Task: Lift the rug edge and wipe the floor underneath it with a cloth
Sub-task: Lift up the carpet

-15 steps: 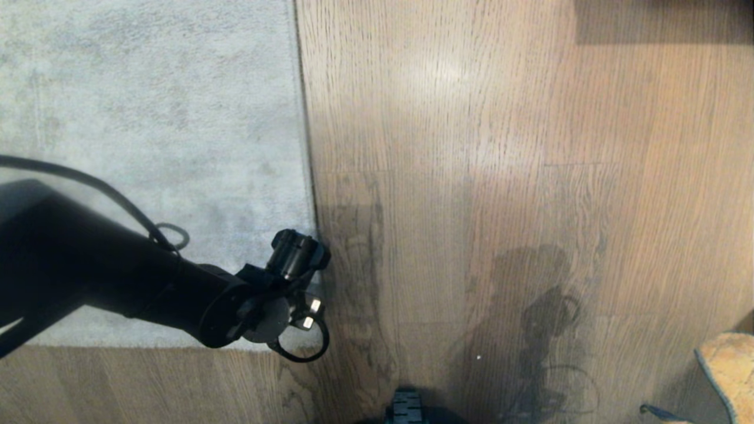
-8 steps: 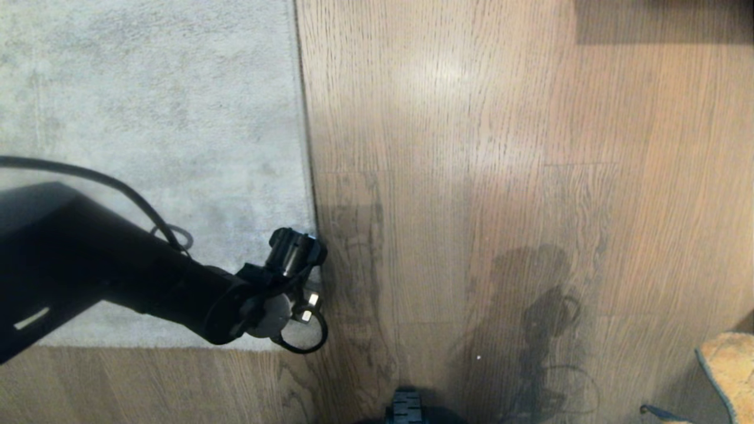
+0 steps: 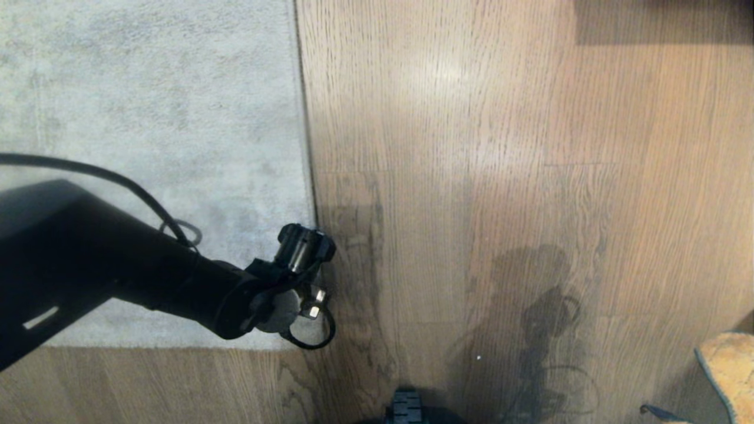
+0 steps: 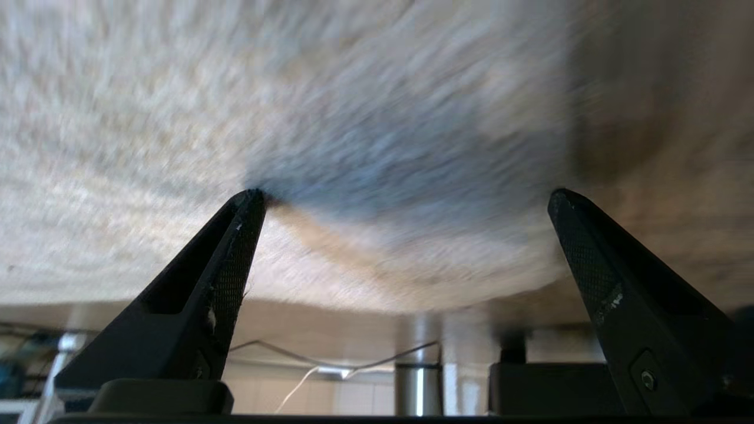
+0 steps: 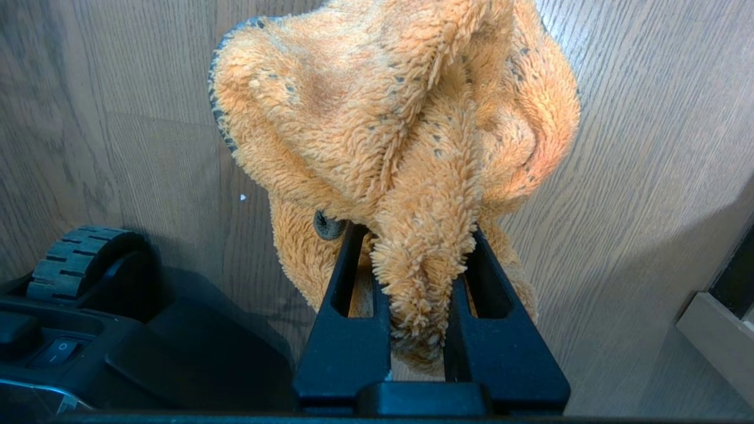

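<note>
Tools at the rug border

Left tool point(image 4: 406, 197) hangs with fingers wide apart over the rug edge point(image 3: 306, 153), which runs straight away from the robot, wood floor point(image 3: 471, 147) beside it. Right tool point(image 5: 419, 282) is clamped on the orange cloth point(image 5: 400, 118) above the floor.

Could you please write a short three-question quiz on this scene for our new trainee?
1. True or false: the rug edge is already lifted off the floor.
2. Which gripper holds the cloth? A. left B. right C. neither
3. Fill in: the left gripper has its jaws ____ above the rug, near its corner.

Key
1. False: in the head view the rug lies flat.
2. B: the right gripper is shut on the orange cloth, held above the floor.
3. Open: the jaws stand wide apart with nothing between them.
</note>
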`<state>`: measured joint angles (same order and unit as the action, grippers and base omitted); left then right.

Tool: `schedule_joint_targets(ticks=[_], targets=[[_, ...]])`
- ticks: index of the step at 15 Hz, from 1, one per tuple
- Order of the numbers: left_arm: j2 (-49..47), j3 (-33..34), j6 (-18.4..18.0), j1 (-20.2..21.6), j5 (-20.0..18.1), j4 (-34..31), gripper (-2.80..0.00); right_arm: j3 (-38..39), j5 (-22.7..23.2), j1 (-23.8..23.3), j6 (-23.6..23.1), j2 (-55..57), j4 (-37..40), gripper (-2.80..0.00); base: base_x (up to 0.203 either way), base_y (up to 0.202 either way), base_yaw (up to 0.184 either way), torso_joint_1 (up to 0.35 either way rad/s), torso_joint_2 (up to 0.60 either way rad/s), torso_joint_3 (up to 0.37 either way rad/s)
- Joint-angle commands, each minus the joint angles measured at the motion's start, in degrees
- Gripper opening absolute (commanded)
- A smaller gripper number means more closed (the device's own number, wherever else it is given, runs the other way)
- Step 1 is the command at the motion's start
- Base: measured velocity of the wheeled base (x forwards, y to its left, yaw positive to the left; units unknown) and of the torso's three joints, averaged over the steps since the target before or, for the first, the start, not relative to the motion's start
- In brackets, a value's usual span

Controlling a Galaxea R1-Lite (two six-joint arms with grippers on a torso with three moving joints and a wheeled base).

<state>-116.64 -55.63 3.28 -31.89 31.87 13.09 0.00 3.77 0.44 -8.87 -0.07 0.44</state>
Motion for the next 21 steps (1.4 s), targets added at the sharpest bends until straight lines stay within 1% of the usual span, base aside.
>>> schedule_joint_targets(ticks=[1,6,11,13,16,21], targets=[[-0.1,-1.0,0.2,-0.5,0.1,-0.7,0.0,0.0,0.0,0.1,-0.1,0.1,0.0,-2.8,0.0,0.0,0.0,0.0,0.0,0.0],[-1.1,-1.2,0.2,-0.4,0.3,-1.1,0.0,0.0,0.0,0.0,0.0,0.1,0.0,-2.8,0.0,0.0,0.0,0.0,0.0,0.0],[-3.2,-1.2,0.1,0.3,0.7,2.1,0.0,0.0,0.0,0.0,0.0,0.1,0.0,-2.8,0.0,0.0,0.0,0.0,0.0,0.0],[-3.1,-1.1,0.1,0.6,0.8,2.1,0.0,0.0,0.1,0.1,-0.1,0.1,0.0,-2.8,0.0,0.0,0.0,0.0,0.0,0.0],[-2.7,-0.9,-0.3,1.5,2.3,2.0,0.0,0.0,0.1,0.0,0.0,0.1,0.0,-2.8,0.0,0.0,0.0,0.0,0.0,0.0],[-1.0,-0.2,-0.8,3.0,2.8,1.4,0.0,0.0,0.0,0.1,0.0,0.1,0.0,-2.8,0.0,0.0,0.0,0.0,0.0,0.0]])
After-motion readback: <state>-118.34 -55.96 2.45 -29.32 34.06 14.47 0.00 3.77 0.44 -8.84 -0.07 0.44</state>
